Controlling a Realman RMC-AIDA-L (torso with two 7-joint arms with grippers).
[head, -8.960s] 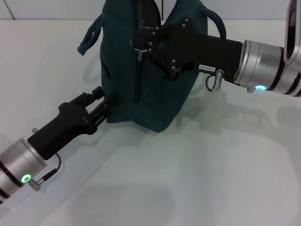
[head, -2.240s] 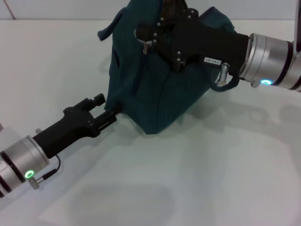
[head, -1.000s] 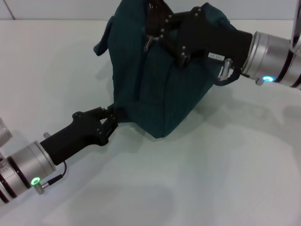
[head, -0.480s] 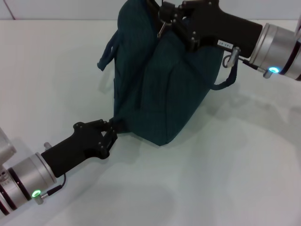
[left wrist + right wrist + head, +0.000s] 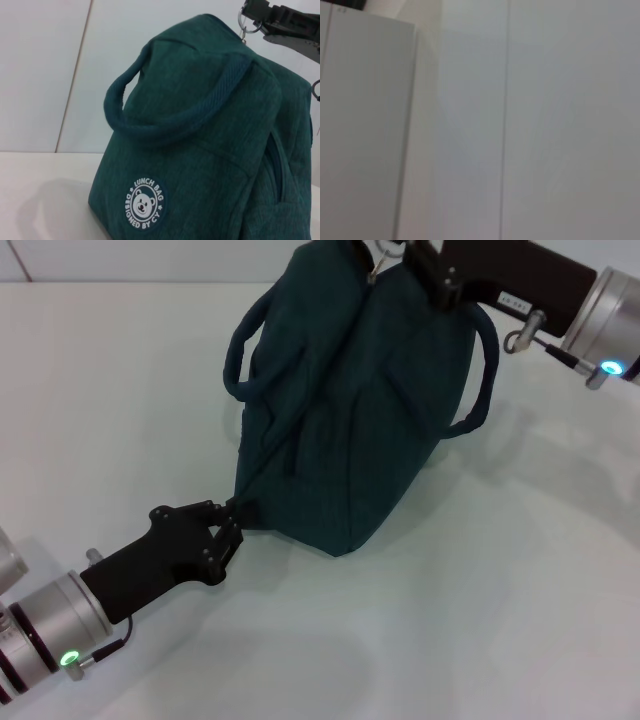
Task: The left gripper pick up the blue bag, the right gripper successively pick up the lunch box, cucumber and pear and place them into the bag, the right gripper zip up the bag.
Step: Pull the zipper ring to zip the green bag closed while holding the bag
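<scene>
Left gripper (image 5: pixel 228 523) jaws clamped on blue bag (image 5: pixel 350 410) bottom corner, right gripper (image 5: pixel 392 252) jaws pinching zipper ring (image 5: pixel 243 21).

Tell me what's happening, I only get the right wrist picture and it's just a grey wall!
Observer: The right gripper is up at the top of the blue bag, holding the zipper ring.
Operator: Is the bag lying down?
Observer: No, it stands on the white table, leaning a bit.
Operator: What's the other arm doing?
Observer: The left gripper pinches the bag's bottom corner.
Operator: Any picture on the bag?
Observer: Yes, a white bear badge reading LUNCH BAG.
</scene>
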